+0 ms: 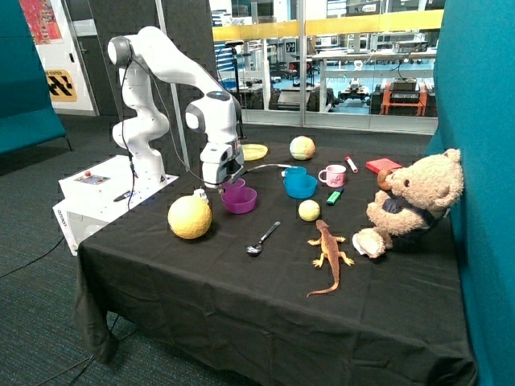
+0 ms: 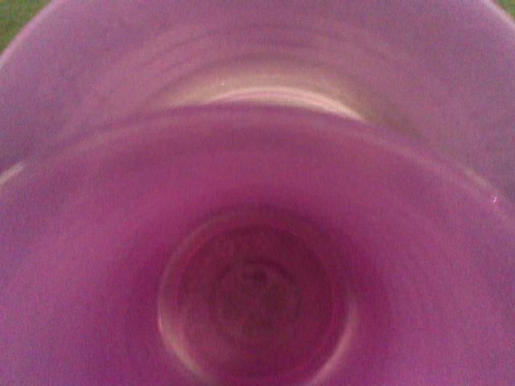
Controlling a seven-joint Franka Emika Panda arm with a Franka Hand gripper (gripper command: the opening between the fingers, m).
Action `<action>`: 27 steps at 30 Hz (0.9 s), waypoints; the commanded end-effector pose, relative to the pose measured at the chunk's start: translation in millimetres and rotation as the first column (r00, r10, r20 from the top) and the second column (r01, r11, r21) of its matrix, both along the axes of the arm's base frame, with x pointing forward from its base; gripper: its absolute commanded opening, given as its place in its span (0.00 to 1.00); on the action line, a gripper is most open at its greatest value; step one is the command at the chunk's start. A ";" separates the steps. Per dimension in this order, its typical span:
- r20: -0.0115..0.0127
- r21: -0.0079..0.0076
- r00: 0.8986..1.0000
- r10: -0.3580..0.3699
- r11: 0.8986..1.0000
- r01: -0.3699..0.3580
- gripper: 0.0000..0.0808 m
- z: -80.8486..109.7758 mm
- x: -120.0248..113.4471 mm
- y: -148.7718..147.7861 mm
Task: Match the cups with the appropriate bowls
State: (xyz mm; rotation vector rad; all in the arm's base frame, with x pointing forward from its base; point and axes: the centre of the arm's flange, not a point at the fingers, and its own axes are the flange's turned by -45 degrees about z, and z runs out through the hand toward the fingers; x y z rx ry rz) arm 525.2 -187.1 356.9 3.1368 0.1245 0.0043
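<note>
The translucent purple cup (image 1: 234,186) stands at the back of the purple-magenta bowl (image 1: 240,201), right under my gripper (image 1: 223,183). In the wrist view I look straight down into the purple cup (image 2: 257,297), which fills the picture, with the purple bowl's wall (image 2: 265,56) behind it. How my gripper stands on the cup does not show. The teal-blue cup (image 1: 294,171) sits in the bright blue bowl (image 1: 301,187), next to the purple bowl.
A big yellow ball (image 1: 190,216) lies beside the purple bowl. A spoon (image 1: 262,239), a small yellow ball (image 1: 309,210), a toy lizard (image 1: 328,256) and a teddy bear (image 1: 414,201) lie nearer the front. The white-and-pink mug (image 1: 332,175), yellow plate (image 1: 254,151) and another ball (image 1: 302,147) are behind.
</note>
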 end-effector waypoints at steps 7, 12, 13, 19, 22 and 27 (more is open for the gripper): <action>-0.003 0.002 1.000 0.014 1.000 -0.014 1.00 37.5 -5.9 -5.0; -0.003 0.002 1.000 0.029 1.000 -0.029 0.98 49.4 -10.3 2.2; -0.003 0.002 0.999 0.037 0.999 -0.037 0.98 52.0 -11.7 4.9; -0.003 0.002 0.997 0.081 0.997 -0.081 0.95 67.5 -21.7 20.9; -0.003 0.002 0.994 0.109 0.994 -0.109 0.95 76.1 -28.5 27.3; -0.003 0.002 0.993 0.116 0.993 -0.116 0.94 84.2 -34.8 29.6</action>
